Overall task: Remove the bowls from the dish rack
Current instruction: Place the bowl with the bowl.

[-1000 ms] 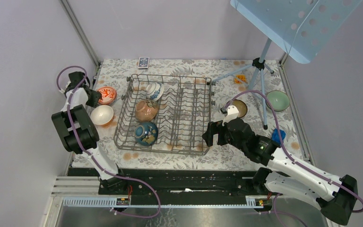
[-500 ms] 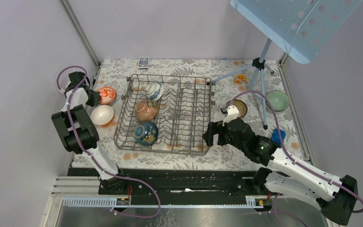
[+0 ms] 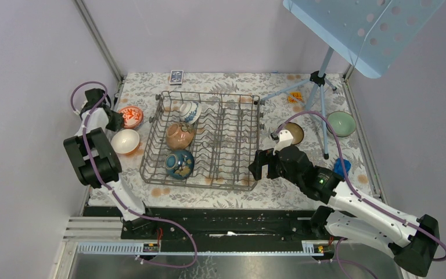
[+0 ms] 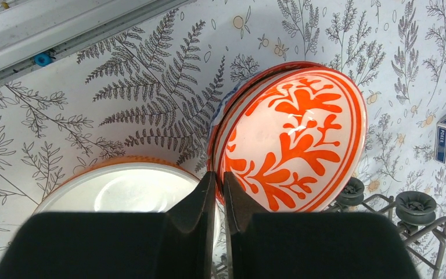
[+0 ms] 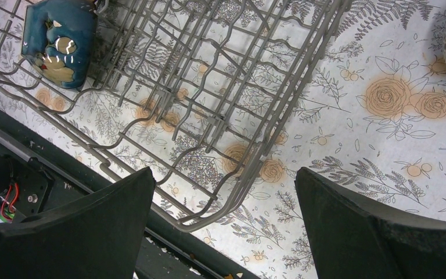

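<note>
- Right gripper (image 5: 222, 177) hangs over the near right corner of the rack (image 3: 197, 184), jaws wide apart and holding nothing.
- Nearest in the rack, a blue bowl (image 3: 180, 164) lies on its side among the tines. It is not yet unloaded.
- Left of the rack, a white bowl (image 3: 125, 140) sits on the table (image 3: 232, 195), already out.
- Mid-rack, a brown bowl (image 3: 179, 135) is also waiting.
- Right of the rack, a dark bowl (image 3: 294, 133) and, farther right, a green bowl (image 3: 341, 122) stand on the table. That makes four out, by my count.
- Left gripper (image 4: 219, 177) is farther back, its fingers almost together with only a thin slit between them. The tips are at the rim of the orange bowl (image 4: 293, 139), which rests on the table beside the white one. Whether the rim is pinched I cannot tell.
- Farthest in the rack, a white-and-blue bowl (image 3: 190, 111) leans among the tines, so three are left to lift. I judge the job a little over half done.
- Against the earlier frames the left gripper has closed further, but both arms and every bowl lie as they did.
</note>
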{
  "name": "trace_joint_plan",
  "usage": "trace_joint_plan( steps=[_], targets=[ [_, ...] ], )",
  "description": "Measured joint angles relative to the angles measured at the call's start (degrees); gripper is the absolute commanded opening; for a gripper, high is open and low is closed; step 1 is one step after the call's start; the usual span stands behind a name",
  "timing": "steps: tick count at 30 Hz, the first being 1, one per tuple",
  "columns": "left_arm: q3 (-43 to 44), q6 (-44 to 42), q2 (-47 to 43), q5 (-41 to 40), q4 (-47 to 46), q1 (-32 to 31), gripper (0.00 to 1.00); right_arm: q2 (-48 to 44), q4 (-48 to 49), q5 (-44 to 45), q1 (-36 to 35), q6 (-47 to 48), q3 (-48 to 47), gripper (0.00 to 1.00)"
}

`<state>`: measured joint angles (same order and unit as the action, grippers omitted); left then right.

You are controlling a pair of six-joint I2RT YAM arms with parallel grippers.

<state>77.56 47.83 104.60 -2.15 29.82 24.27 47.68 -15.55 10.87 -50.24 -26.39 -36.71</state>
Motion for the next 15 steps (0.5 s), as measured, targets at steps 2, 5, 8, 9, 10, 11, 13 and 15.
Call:
trace_joint_plan(
  steps=[2, 5, 8, 9, 10, 11, 13, 15],
  targets=[
    [0.0, 0.0, 0.3, 0.1, -0.2, 0.0, 0.11, 0.2, 0.0, 0.0, 0.0, 0.0, 0.0, 0.99],
    [0.0, 0.0, 0.6, 0.2, -0.4, 0.0, 0.11, 0.2, 0.0, 0.0, 0.0, 0.0, 0.0, 0.99],
    [0.0, 0.0, 0.7, 0.2, -0.4, 0.0, 0.12, 0.3, 0.0, 0.0, 0.0, 0.0, 0.0, 0.99],
    [0.0, 0.0, 0.7, 0.3, -0.4, 0.0, 0.15, 0.3, 0.0, 0.0, 0.0, 0.0, 0.0, 0.99],
    [0.0, 0.0, 0.7, 0.4, -0.4, 0.0, 0.18, 0.4, 0.0, 0.0, 0.0, 0.0, 0.0, 0.99],
    [0.0, 0.0, 0.7, 0.5, -0.4, 0.0, 0.21, 0.4, 0.0, 0.0, 0.0, 0.0, 0.0, 0.99],
    [0.0, -0.1, 0.7, 0.9, -0.4, 0.0, 0.27, 0.4, 0.0, 0.0, 0.0, 0.0, 0.0, 0.99],
    [0.2, 0.1, 0.7, 1.3, -0.3, 0.0, 0.31, 0.4, 0.0, 0.0, 0.0, 0.0, 0.0, 0.99]
  ],
)
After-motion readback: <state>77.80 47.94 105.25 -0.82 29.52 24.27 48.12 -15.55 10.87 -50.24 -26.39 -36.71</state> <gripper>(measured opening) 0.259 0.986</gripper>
